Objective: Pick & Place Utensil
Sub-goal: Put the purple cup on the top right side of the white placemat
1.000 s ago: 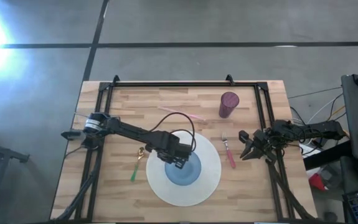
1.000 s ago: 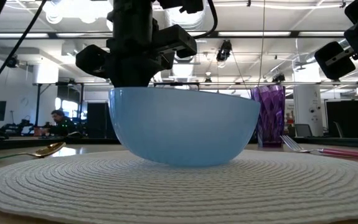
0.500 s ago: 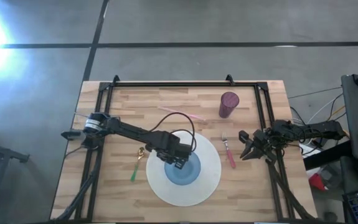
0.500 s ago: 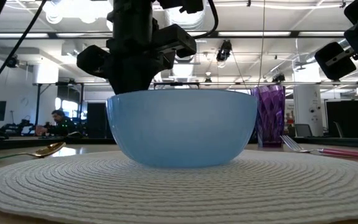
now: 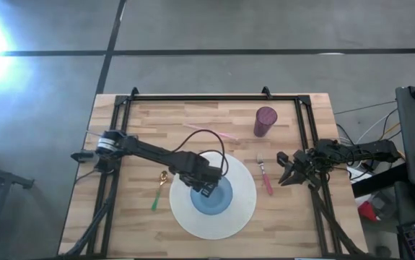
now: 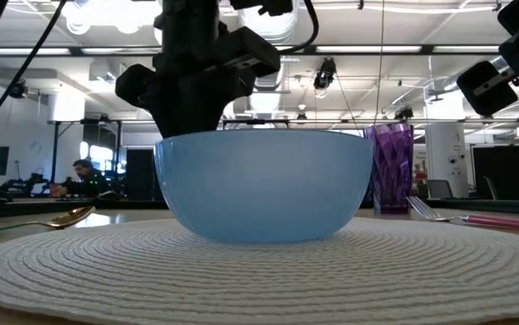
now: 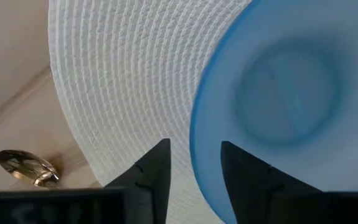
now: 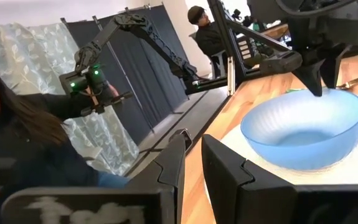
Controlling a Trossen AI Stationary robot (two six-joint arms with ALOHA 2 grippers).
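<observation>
My arms and both grippers — left gripper (image 5: 206, 189), right gripper (image 5: 285, 171) — are dark, near black, and the bowl (image 5: 212, 196) under my left one is translucent pale blue, sitting on a white round mat (image 5: 243, 206) with a ribbed pattern of concentric rings. The table (image 5: 156, 123) is light wood in butcher-block strips; on it I note a purple faceted cup (image 5: 265, 121), a pink-handled fork (image 5: 265, 178), a gold spoon (image 5: 163, 177) with a green handle (image 5: 155, 198) and a thin pink stick (image 5: 211, 131). In my right wrist view a person (image 8: 23, 143) wears black against a pale leaf-patterned curtain (image 8: 42, 68).
</observation>
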